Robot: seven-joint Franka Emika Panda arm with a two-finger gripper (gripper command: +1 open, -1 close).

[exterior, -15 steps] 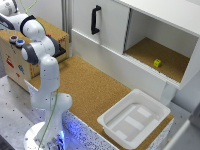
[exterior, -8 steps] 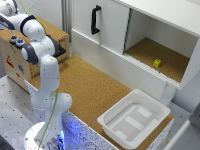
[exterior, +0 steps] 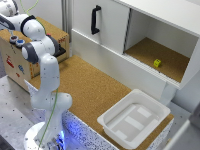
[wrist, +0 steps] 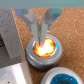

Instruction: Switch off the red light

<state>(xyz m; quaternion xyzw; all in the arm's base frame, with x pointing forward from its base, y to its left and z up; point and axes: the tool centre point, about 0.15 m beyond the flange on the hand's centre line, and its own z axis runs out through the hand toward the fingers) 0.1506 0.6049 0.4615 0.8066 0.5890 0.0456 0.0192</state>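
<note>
Exterior view: the white robot arm (exterior: 42, 75) reaches over a wooden box (exterior: 20, 62) on the cork-topped table (exterior: 95, 90). Its fingers are hidden there, but the lamp is visible. The red marks printed on the box side are too blurred to read. The black cabinet handle (exterior: 95, 19), yellow-green cube (exterior: 157, 63) and white plastic tray (exterior: 134, 119) lie well apart from the fingers. Wrist view: the fingers (wrist: 44, 25) are drawn narrow and hold nothing, probably to act as a single pressing tip. The red light (wrist: 44, 47), glowing in its grey round housing (wrist: 31, 59), sits directly beneath the fingertips. A blue dome (wrist: 65, 77) lies just beside it.
</note>
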